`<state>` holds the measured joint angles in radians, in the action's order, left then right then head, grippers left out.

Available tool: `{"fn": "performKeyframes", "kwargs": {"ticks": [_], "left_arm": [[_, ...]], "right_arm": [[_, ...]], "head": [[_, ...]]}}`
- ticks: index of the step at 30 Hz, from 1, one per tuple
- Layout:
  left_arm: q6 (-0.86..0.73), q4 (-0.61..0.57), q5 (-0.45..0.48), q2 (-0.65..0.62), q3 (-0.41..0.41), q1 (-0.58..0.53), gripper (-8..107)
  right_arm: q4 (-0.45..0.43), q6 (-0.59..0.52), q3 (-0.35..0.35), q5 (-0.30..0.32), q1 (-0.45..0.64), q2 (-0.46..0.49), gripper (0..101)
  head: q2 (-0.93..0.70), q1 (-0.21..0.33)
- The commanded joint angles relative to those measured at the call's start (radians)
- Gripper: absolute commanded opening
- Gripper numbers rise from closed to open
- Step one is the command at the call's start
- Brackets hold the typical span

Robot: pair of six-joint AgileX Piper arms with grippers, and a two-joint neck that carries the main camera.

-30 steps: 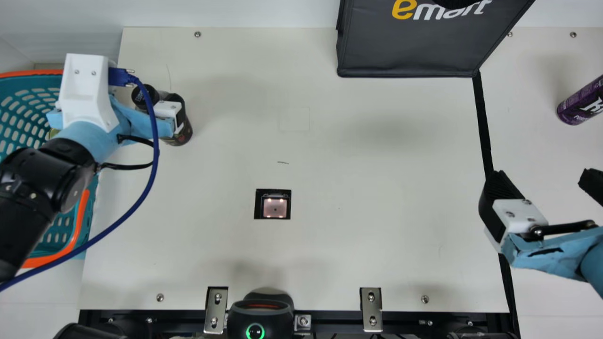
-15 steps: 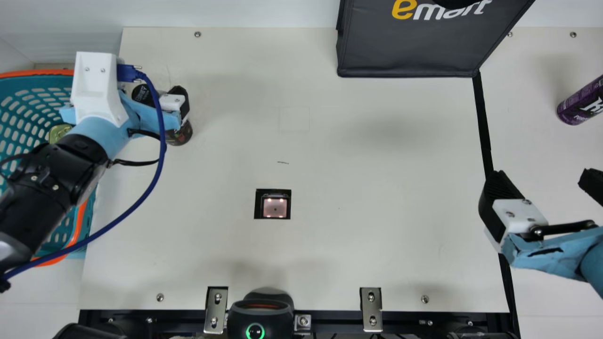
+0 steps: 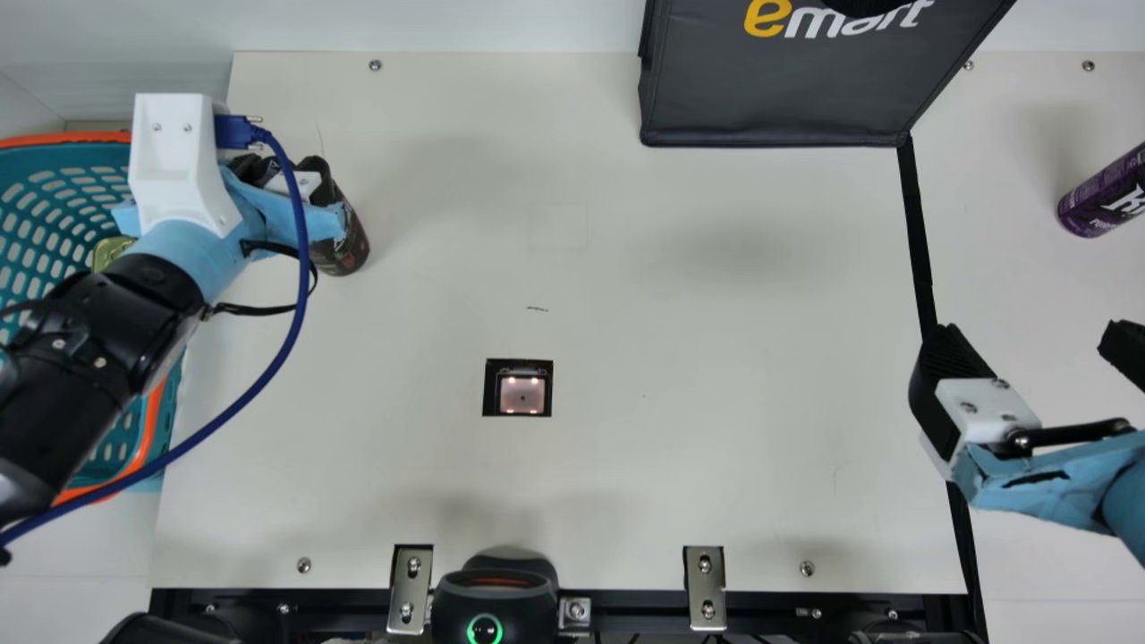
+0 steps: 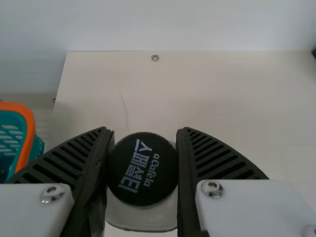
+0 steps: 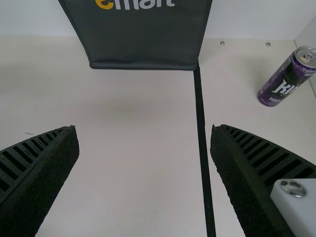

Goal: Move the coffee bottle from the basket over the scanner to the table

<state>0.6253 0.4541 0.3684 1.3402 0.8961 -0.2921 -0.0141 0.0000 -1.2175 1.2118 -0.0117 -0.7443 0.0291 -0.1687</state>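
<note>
Black arm (image 3: 116, 309), light-blue, perhaps taped wrist (image 3: 183, 250), white bracket (image 3: 176, 165), blue cable (image 3: 302, 286)

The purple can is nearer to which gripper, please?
Right: the right gripper is below the can in the main view; the left gripper is far to the can's left.

In the main view, you look from the neck, high and steeply down on the table (image 3: 716, 501), toward its far edge. Your left wrist view looks down from close above the coffee bottle (image 4: 142, 169), facing the wall (image 4: 158, 24); with the main view it shares this bottle and the basket (image 4: 28, 138). Your right wrist view looks lower across the table, facing the dark bag (image 5: 143, 44); bag, purple can (image 5: 281, 84) and black strip (image 5: 201, 118) are also in the main view.
</note>
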Motion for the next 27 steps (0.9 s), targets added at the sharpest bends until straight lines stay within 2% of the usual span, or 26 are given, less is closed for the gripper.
{"fn": "performKeyframes", "kwargs": {"ticks": [1,9,15,27], "left_arm": [[0.010,-0.009,0.063,-0.012,0.015,-0.018,-8],[0.052,-0.050,0.275,-0.063,0.084,-0.116,-8],[0.122,-0.025,0.408,-0.097,0.128,-0.212,-8],[0.315,0.082,0.562,-0.118,0.176,-0.452,-8]], "right_arm": [[0.000,0.000,0.000,0.000,0.000,0.000,95],[0.000,0.000,0.000,0.000,0.000,0.000,95],[0.000,0.000,0.000,0.000,0.000,0.000,95],[0.000,0.000,0.000,0.000,0.000,0.000,95]], "head": [[-0.002,0.030],[-0.002,0.030],[-0.002,0.030],[-0.002,0.030]]}}
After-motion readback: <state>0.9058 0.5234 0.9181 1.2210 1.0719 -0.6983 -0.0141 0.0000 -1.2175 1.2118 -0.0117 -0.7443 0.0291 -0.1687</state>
